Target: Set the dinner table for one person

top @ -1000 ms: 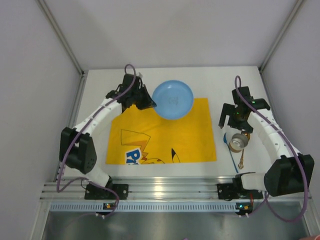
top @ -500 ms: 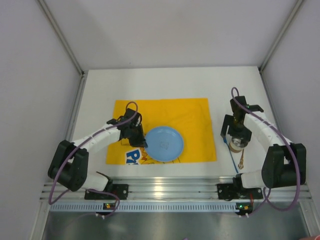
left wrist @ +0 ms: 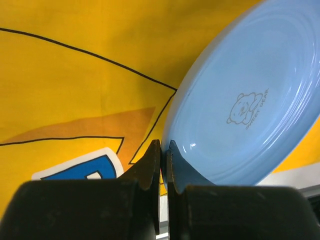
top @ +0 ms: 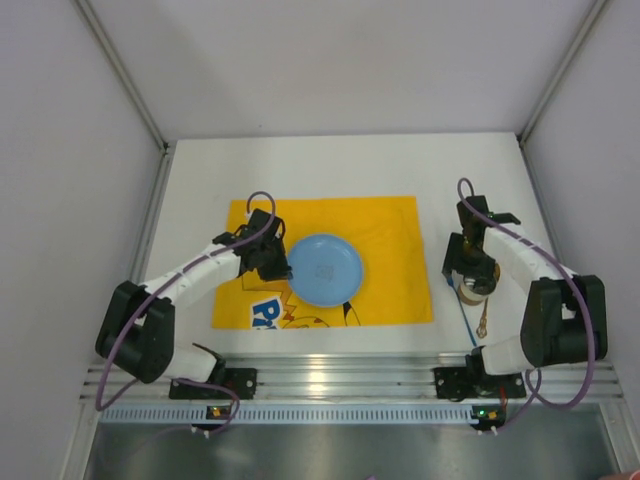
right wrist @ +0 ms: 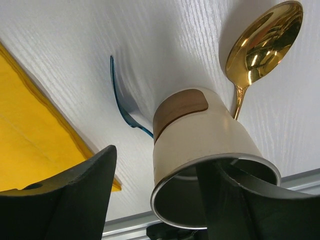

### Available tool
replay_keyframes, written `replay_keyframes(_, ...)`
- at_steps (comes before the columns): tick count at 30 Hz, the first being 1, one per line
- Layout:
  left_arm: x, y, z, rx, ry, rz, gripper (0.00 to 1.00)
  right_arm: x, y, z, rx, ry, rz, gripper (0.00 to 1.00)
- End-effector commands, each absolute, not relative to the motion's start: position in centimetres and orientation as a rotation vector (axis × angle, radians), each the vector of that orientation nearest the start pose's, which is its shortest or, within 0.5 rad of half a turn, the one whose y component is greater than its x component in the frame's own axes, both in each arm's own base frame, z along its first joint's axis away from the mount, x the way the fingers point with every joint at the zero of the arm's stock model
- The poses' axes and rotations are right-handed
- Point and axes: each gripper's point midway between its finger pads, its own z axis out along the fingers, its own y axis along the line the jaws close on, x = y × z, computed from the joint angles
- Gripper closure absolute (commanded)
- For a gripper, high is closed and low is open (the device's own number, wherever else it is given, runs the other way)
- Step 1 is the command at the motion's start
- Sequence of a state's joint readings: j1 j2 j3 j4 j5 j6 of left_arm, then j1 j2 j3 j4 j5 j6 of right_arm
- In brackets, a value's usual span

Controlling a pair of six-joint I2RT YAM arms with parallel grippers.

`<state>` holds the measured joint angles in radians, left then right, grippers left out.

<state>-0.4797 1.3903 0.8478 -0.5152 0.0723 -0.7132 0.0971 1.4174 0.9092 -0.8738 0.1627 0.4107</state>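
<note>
The white dinner table [top: 330, 165] carries a yellow cartoon-printed cloth [top: 390, 225]. My left gripper [top: 279, 262] is shut on the left rim of a light blue plate [top: 326, 268], which is over the middle of the cloth. In the left wrist view the jaws [left wrist: 163, 150] pinch the plate's rim, and the plate [left wrist: 245, 100] tilts above the cloth [left wrist: 75, 75]. My right gripper [top: 471, 268] is open at a beige metal cup [top: 478, 287] right of the cloth. In the right wrist view one finger is inside the cup [right wrist: 200, 130] and the other finger [right wrist: 80, 195] stands well outside it.
A gold spoon [right wrist: 262, 42] and a thin blue utensil [right wrist: 122, 102] lie on the white table beside the cup, also seen from above as spoon [top: 483, 322] and blue utensil [top: 464, 315]. Grey walls edge the table. A metal rail [top: 330, 380] runs along the near edge.
My left gripper carried the blue plate from the cloth's far edge to its front, then back a little to the middle. My right gripper came down onto the cup.
</note>
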Motion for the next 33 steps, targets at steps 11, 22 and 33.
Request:
replay_keyframes(11, 29.8, -17.0, 6.6, -0.392, 2.567, -0.36, 0.12, 25.4, -0.1, 4.4, 0.49, 2.859, -0.247, 0.93)
replay_keyframes(22, 29.2, -16.9, 8.5, -0.397, 2.545, -0.392, 0.11, 29.7, -0.2, 14.7, 0.468, 2.662, -0.229, 1.0)
replay_keyframes(33, 28.3, -16.1, 10.4, -0.399, 2.521, -0.38, 0.13, 37.4, 13.5, 18.3, 0.198, 2.611, 0.191, 1.0)
